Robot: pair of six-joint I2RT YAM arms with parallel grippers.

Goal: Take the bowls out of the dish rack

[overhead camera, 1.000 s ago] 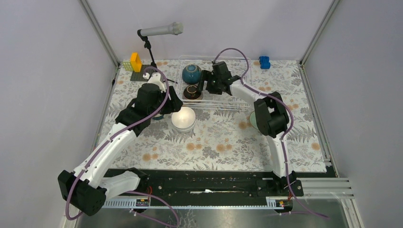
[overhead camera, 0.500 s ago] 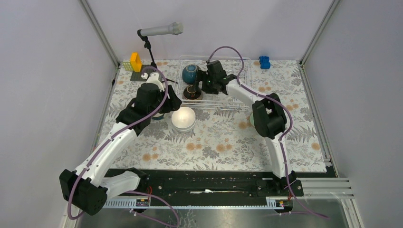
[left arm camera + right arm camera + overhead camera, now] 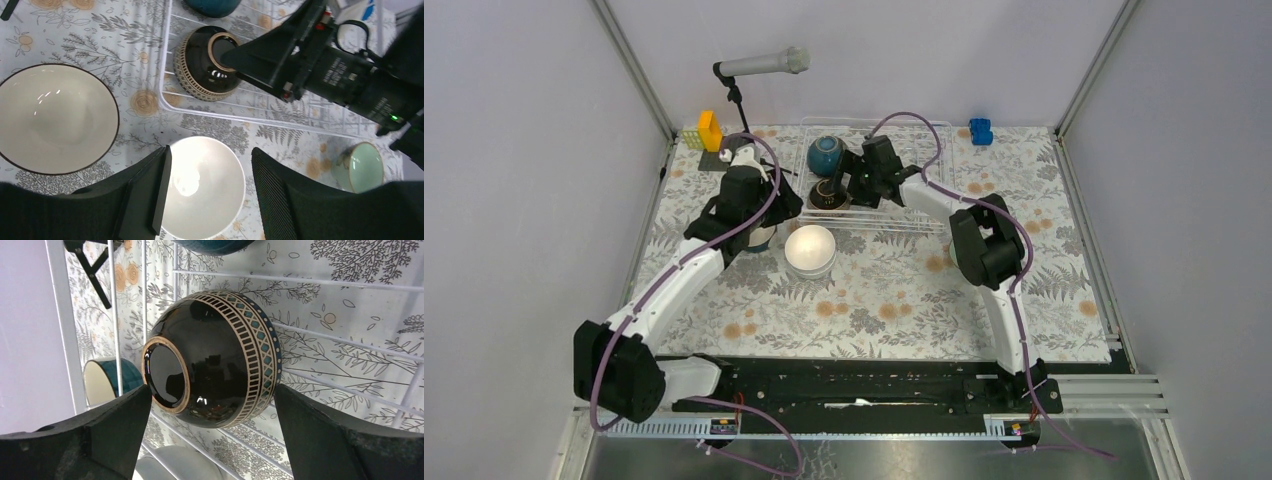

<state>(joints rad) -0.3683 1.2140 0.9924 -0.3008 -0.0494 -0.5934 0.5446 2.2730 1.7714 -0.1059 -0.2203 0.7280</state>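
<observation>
Desk (image 3: pixel 894 310) from above, flower-patterned: the dish rack (image 3: pixel 889 215) sits at its 12 o'clock side. In the rack's 9 o'clock end a teal bowl (image 3: pixel 827 153) stands at the back. The brown bowl (image 3: pixel 828 199) lies upside down just in front of it. The right end effector (image 3: pixel 835 187) comes in from 3 o'clock and is spread wide at the brown bowl. A white bowl (image 3: pixel 811 250) stands on the desk just outside the rack, at 6 o'clock of the brown one. A second teal bowl (image 3: pixel 760 238) is beside the white bowl at 9 o'clock, partly under the left arm (image 3: pixel 674 285). A microphone (image 3: pixel 762 65) on a stand hangs over the 11 o'clock corner.

From the left wrist, the left end effector (image 3: pixel 210 152) hovers with its fingers (image 3: pixel 150 200) apart, holding nothing. The white bowl shows below, between them. The second teal bowl, cream inside with a dark rim, lies at 9 o'clock. The brown bowl is at 12 o'clock inside the rack, with one dark finger of the right end effector across its foot ring. A mint bowl (image 3: pixel 361 167) stands on the desk at 3 o'clock, outside the rack.

From the right wrist, two wide-set fingers (image 3: pixel 90 440) flank the brown bowl closely; whether they touch it cannot be made out. The bowl rests on the rack wires with its foot ring toward 9 o'clock and a patterned band near its rim. The teal bowl's edge shows at 12 o'clock.
</observation>
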